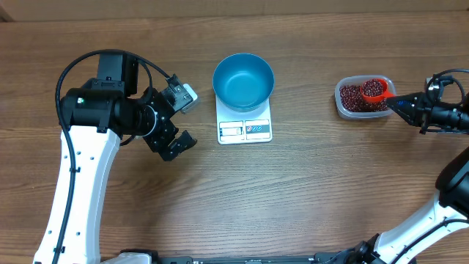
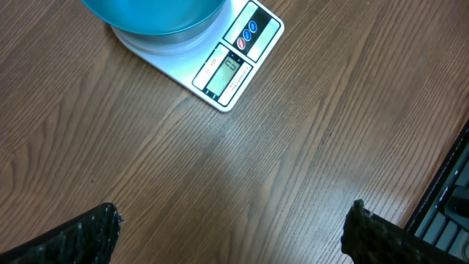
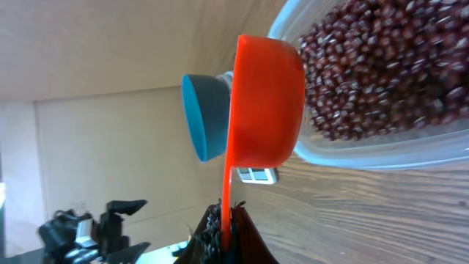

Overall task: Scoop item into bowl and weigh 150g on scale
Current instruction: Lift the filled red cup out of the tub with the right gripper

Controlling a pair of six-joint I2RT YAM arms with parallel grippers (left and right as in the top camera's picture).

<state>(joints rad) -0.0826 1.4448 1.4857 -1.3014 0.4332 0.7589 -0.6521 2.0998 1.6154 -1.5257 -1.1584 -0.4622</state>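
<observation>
Matt wood-grain table — clear plastic tub, glossy blue bowl, smooth red scoop.

Of the 2 arms, the left gripper points rightward with jaws spread wide, while the right gripper points leftward, clamped tight on the red scoop by its handle.

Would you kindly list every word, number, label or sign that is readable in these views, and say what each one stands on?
No text is legible in any view.
scale display: faint digits, too blurred to read.
scale buttons: one red and two blue, with white marks too small to read.
bowl, scoop, tub: no lettering visible.
</observation>
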